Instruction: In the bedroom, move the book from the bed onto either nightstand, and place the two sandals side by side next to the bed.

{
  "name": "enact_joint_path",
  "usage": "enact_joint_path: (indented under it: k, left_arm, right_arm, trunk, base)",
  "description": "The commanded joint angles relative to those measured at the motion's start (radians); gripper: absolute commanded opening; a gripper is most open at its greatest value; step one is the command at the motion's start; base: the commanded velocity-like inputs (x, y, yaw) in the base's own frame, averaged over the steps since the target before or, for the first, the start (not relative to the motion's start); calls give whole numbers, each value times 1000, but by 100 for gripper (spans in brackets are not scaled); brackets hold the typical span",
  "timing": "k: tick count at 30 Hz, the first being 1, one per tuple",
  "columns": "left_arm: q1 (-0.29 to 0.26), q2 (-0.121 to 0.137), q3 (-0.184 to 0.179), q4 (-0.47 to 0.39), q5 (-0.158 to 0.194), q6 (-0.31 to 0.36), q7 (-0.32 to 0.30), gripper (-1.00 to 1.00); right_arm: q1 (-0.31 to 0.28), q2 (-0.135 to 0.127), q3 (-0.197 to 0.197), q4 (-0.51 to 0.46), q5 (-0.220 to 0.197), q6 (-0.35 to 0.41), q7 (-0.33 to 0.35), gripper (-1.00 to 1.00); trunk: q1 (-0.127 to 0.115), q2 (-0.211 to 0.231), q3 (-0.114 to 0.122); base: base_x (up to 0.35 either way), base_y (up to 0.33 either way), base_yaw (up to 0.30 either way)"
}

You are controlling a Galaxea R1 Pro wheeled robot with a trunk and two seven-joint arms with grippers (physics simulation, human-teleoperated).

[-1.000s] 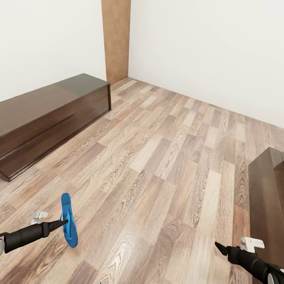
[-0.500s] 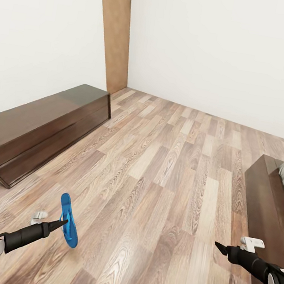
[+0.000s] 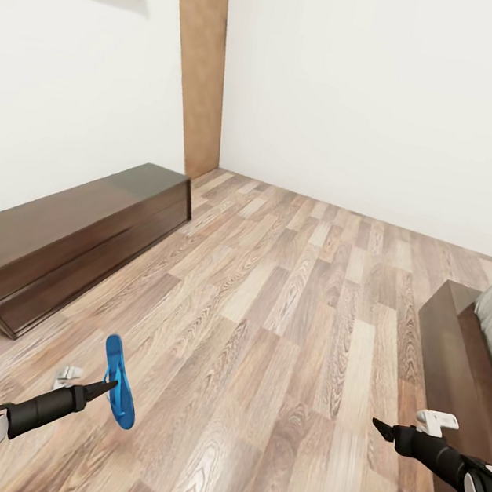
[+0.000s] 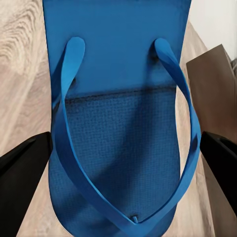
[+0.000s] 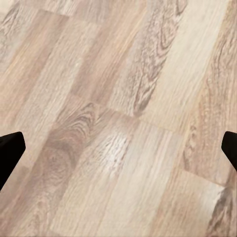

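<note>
The left gripper (image 3: 106, 387) was closed on one blue sandal (image 3: 119, 382), which hung edge-on above the plank floor (image 3: 293, 301), clear of it; the left wrist view showed the sole and thong strap (image 4: 126, 148) between the dark fingers (image 4: 22, 170). The right gripper (image 3: 381, 428) hovered with its jaws spread wide and nothing between them, bare boards beneath. The bed (image 3: 461, 344) showed as a dark frame corner and pale mattress on the robot's right, well apart from the sandal. A long low cabinet (image 3: 65, 233) stood against the wall to the left. Risk as I judged it: the thin sole, pinched near one edge, could pivot or slip free during transit and land askew.
</note>
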Motion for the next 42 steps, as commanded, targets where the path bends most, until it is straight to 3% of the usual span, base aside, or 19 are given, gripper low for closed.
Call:
enact_joint_path:
  k: [1, 42]
  left_arm:
    - [0, 0, 0, 0, 5, 10, -3, -100]
    - [0, -3, -1, 1, 5, 10, -3, -100]
  right_arm:
    - [-1, 0, -2, -1, -1, 7, 4, 100]
    - [-1, 0, 2, 1, 1, 5, 3, 100]
  trunk:
    - [-1, 0, 3]
    - [-19, 10, 162]
  base:
    - [0, 0, 0]
    - [0, 0, 0]
